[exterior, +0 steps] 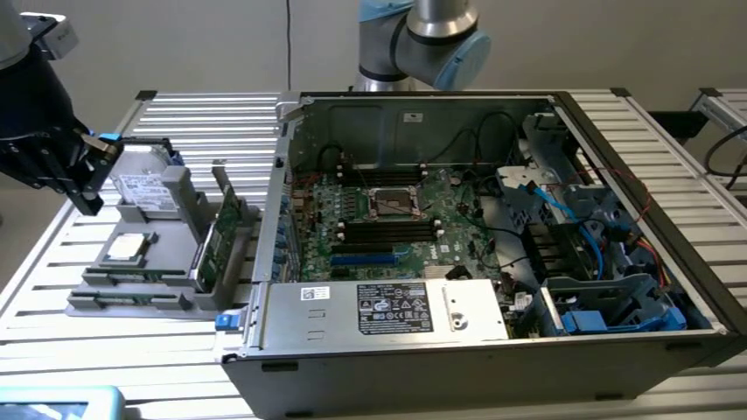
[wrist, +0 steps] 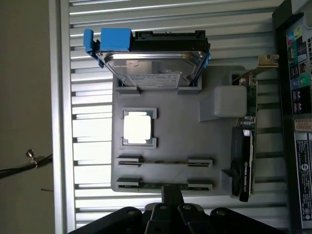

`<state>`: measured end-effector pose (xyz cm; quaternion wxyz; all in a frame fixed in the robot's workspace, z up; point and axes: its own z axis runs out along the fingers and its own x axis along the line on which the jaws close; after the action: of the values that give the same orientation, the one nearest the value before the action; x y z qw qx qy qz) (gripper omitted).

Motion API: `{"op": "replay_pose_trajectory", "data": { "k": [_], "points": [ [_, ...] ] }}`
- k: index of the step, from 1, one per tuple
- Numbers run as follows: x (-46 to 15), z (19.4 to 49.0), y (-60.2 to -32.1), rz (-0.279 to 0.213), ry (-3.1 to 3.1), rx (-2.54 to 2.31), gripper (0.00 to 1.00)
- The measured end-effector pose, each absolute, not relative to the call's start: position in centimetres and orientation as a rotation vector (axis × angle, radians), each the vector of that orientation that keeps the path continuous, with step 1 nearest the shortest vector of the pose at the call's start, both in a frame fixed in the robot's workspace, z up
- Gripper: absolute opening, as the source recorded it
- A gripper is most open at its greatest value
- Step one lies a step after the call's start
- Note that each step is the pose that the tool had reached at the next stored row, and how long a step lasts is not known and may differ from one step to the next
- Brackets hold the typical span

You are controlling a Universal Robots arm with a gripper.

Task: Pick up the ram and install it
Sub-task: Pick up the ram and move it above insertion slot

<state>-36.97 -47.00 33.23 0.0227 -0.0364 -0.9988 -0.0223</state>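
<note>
A grey holder tray (wrist: 170,122) (exterior: 175,262) lies on the slatted table beside the open computer case. Two rows of clips cross one end of it, and in each row a thin strip stands edge-on. I take these for the ram (wrist: 165,162) (exterior: 131,280). My gripper (wrist: 171,194) (exterior: 91,203) hangs above the tray, at the exterior view's left of it, and is shut with nothing visible between its fingers. In the wrist view its dark tips lie over the row of clips nearest to it. The motherboard (exterior: 386,219) lies inside the case, with dark slot strips on both sides of the processor socket.
The tray also carries a hard drive (wrist: 151,68) in a blue bracket, a square silver processor (wrist: 137,128) and an upright green expansion card (wrist: 246,146) (exterior: 222,232). The case wall (exterior: 280,175) rises just beside the tray. The power supply (exterior: 386,306), cables and drive cages crowd the case.
</note>
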Motion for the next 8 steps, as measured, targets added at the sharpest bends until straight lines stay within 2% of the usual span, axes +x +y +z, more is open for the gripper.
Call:
{"op": "replay_pose_trajectory", "data": {
  "k": [8],
  "points": [
    [-37.02, 33.22, -46.98, -0.067, -3.101, -0.035, 0.11]
  ]
}}
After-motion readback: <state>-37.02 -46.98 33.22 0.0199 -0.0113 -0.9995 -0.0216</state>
